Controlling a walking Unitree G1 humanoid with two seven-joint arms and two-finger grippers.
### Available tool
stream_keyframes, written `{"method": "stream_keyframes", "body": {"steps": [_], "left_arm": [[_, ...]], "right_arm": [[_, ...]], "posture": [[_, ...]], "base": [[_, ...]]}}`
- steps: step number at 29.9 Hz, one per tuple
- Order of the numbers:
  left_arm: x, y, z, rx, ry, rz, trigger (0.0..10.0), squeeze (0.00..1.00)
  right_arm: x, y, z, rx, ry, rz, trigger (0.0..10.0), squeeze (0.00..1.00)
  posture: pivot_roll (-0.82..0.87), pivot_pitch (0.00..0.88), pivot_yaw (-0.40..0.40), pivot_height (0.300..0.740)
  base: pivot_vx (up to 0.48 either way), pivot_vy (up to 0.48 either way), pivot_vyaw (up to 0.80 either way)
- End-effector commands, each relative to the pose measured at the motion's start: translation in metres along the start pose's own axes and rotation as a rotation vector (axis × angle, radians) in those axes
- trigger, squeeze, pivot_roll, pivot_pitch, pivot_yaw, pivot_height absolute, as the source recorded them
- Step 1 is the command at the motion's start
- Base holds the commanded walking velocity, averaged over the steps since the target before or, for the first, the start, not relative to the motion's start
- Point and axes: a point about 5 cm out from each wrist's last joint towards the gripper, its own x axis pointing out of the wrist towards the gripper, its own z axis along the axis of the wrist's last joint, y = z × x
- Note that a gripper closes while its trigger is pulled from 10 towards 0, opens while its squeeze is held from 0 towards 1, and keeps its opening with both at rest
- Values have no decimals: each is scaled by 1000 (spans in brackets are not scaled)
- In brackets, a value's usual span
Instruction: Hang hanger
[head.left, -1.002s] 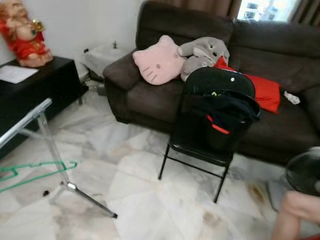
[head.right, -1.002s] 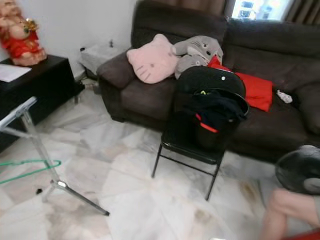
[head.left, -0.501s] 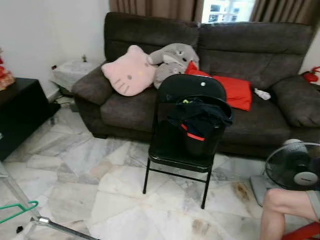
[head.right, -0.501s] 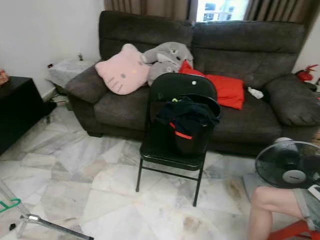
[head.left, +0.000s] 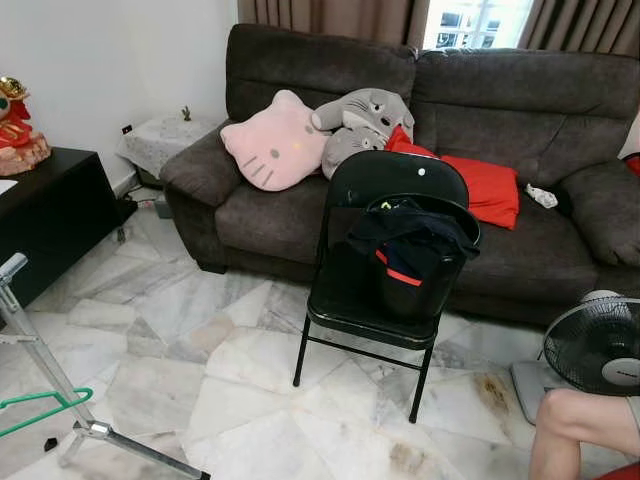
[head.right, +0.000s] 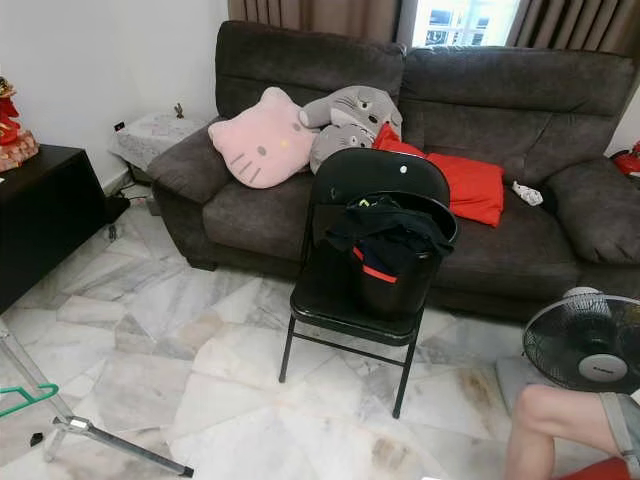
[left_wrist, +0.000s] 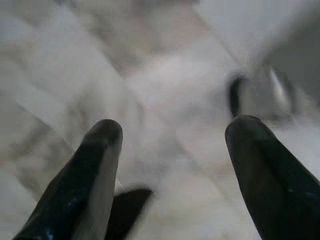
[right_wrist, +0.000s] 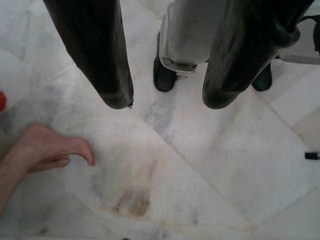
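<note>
A green hanger (head.left: 42, 408) shows at the lower left edge, low beside the slanted silver leg of a metal rack (head.left: 52, 372); I cannot tell whether it hangs or lies on the floor. My left gripper (left_wrist: 175, 127) is open above the marble floor, nothing between its fingers. My right gripper (right_wrist: 167, 100) points down at the floor, open and empty, with my own leg and foot (right_wrist: 186, 37) behind it.
A black folding chair (head.left: 385, 290) holding a black bucket with dark clothes (head.left: 412, 240) stands before a brown sofa (head.left: 520, 110) with cushions and plush toys. A fan (head.left: 598, 348) and a person's leg (head.left: 572, 428) are at the right; a bare foot (right_wrist: 52, 149) is near my right gripper. A black cabinet (head.left: 50, 215) is on the left.
The head camera has swung right and then partly back, so the whole scene has shifted. The hanger, rack and chair have not moved themselves.
</note>
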Motion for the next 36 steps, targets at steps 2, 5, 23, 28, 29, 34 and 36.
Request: {"method": "stream_keyframes", "body": {"steps": [2,5,23,28,29,34,36], "left_arm": [[35,19,87,-8,-199,76,10000,0],[48,27,148,-37,-314,29,10000,0],[15,-2,173,-13,-695,-271,10000,0],[5,-8,167,19,-714,-313,10000,0],[3,-8,169,20,-725,-314,10000,0],[-9,-12,185,-12,-802,-332,10000,0],[-15,-16,188,-12,-823,-357,10000,0]], "right_arm": [[1,2,3,6,-10,4,10000,0],[1,1,4,3,-10,4,10000,0],[1,0,8,-12,-16,8,10000,0],[1,-1,11,-19,-19,6,10000,0],[1,-2,12,-20,-21,7,10000,0],[1,-3,15,-23,-28,3,10000,0],[1,-4,16,-24,-30,0,10000,0]], "posture": [[99,0,-28,740],[102,0,-31,740],[119,0,-47,740],[124,0,-62,740],[123,0,-66,740],[112,0,-73,740],[110,0,-75,740]], "base": [[0,0,0],[0,0,0],[0,0,0],[0,0,0],[0,0,0],[0,0,0],[0,0,0]]}}
